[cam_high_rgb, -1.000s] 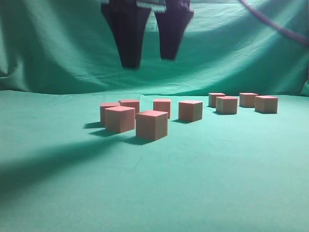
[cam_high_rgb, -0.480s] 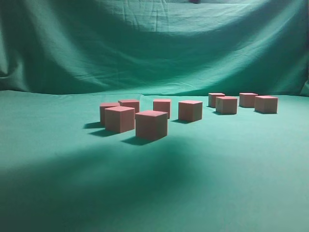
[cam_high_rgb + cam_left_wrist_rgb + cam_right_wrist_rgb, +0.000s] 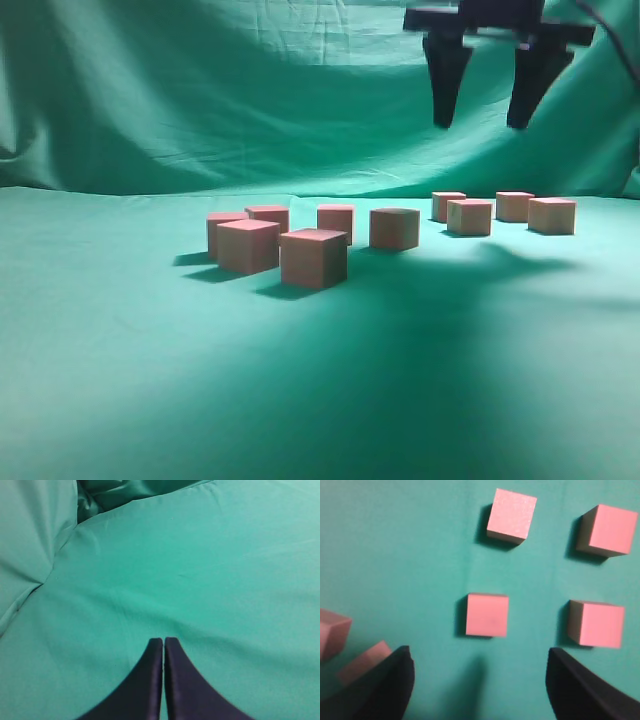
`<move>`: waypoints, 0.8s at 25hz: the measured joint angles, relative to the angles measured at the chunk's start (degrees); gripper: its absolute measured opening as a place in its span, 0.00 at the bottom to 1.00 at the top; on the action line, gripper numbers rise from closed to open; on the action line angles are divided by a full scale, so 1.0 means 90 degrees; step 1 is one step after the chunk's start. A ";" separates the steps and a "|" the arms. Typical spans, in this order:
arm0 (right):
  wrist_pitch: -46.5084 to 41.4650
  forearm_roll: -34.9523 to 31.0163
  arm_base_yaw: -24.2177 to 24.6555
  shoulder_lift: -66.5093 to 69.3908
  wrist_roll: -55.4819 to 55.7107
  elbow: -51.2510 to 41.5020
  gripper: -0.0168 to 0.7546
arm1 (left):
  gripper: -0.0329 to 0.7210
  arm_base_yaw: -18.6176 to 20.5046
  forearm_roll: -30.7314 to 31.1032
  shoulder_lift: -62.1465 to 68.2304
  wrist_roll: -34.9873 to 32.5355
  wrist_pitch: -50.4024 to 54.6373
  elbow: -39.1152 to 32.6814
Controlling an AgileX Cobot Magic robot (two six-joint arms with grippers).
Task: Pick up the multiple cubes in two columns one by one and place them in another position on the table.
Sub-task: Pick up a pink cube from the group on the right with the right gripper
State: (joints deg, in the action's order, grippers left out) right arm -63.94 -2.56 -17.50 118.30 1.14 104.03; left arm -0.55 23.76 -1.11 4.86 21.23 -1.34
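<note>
Near half of the green cloth table (image 3: pixel 300 400) is bare, wide room left and front. Mid-table: six pink cubes, nearest cube (image 3: pixel 314 258) front, second cube (image 3: pixel 248 246) just left of it, four more behind incl. shaded cube (image 3: pixel 394 228). Far right: four-cube cluster (image 3: pixel 505 212) in two short rows, gaps between all of them, near the cloth's back edge. Right gripper (image 3: pixel 482 118) hangs high over that cluster, fingers pointing down, jaws spread wide, holding nothing; wrist view shows the four cubes ahead of its fingers (image 3: pixel 380 690). Left gripper (image 3: pixel 163 642) over bare cloth, jaws pressed together, empty.
</note>
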 joint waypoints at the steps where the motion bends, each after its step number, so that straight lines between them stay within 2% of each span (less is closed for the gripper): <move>1: 0.0089 -0.0011 0.0013 0.0127 0.0000 0.0000 0.71 | 0.04 0.0000 0.0000 0.0000 0.0000 0.0000 0.0000; 13: 0.0818 -0.0011 0.0054 0.0972 -0.0052 0.0000 0.71 | 0.04 0.0000 0.0000 0.0000 0.0000 0.0000 0.0000; 16: 0.0861 -0.0011 0.0054 0.1004 -0.0052 0.0000 0.54 | 0.04 0.0000 0.0000 0.0000 0.0000 0.0000 0.0000; 18: 0.0861 -0.0011 0.0054 0.1004 -0.0052 0.0000 0.38 | 0.04 0.0000 0.0000 0.0000 0.0000 0.0000 0.0000; 19: 0.0847 -0.0011 0.0054 0.1004 -0.0064 0.0000 0.34 | 0.04 0.0000 0.0000 0.0000 0.0000 0.0000 0.0000; 20: 0.0819 -0.0011 0.0054 0.1004 -0.0055 0.0000 0.36 | 0.04 0.0000 0.0000 0.0000 0.0000 0.0000 0.0000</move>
State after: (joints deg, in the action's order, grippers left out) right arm -56.56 -2.66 -17.01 127.33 0.64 104.03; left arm -0.55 23.76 -1.11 4.86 21.23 -1.34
